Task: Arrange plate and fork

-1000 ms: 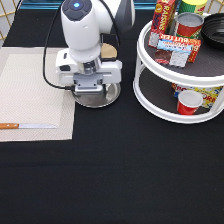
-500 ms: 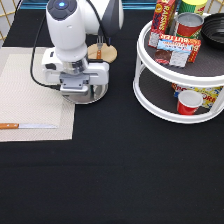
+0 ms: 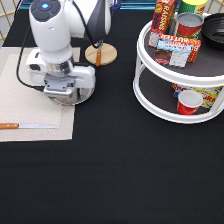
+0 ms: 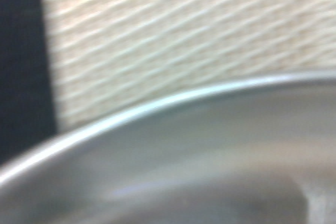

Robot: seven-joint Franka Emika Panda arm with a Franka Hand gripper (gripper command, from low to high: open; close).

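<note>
At the exterior view's upper left, the gripper (image 3: 64,92) points straight down over the plate (image 3: 75,97); its grip cannot be told.

We can read "BUTTER" on the red box (image 3: 177,48) lying on the white tiered stand's (image 3: 150,95) upper shelf.

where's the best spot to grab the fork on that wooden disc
By the brown handle, coming straight down from above, is likely best. The fork lies flat across the wooden disc, lengthwise toward the exterior view's top and bottom, so fingers would close across its narrow width. The gripper is over the plate now.
</note>
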